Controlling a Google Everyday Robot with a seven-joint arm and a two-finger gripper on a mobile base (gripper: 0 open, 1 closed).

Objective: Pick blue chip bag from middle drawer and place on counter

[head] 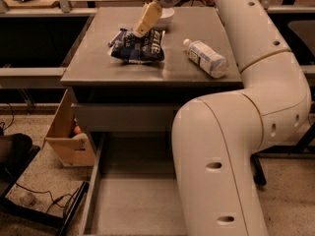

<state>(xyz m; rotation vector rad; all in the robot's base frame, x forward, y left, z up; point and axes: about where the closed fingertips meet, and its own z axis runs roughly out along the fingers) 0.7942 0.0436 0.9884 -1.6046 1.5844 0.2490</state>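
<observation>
The blue chip bag [139,46] lies crumpled on the counter [98,65], left of its middle. My gripper [146,22] hangs from above and its beige tip is above the bag. The arm [256,82] bends down the right side of the view. The middle drawer [133,200] stands pulled out below the cabinet, and its visible grey floor is bare; the arm hides its right part.
A white plastic bottle [206,58] lies on its side on the counter's right part. A white bowl [166,16] stands behind the gripper. A closed drawer front [123,118] sits above the open drawer. A cardboard box [66,137] and cables [44,198] are on the floor at left.
</observation>
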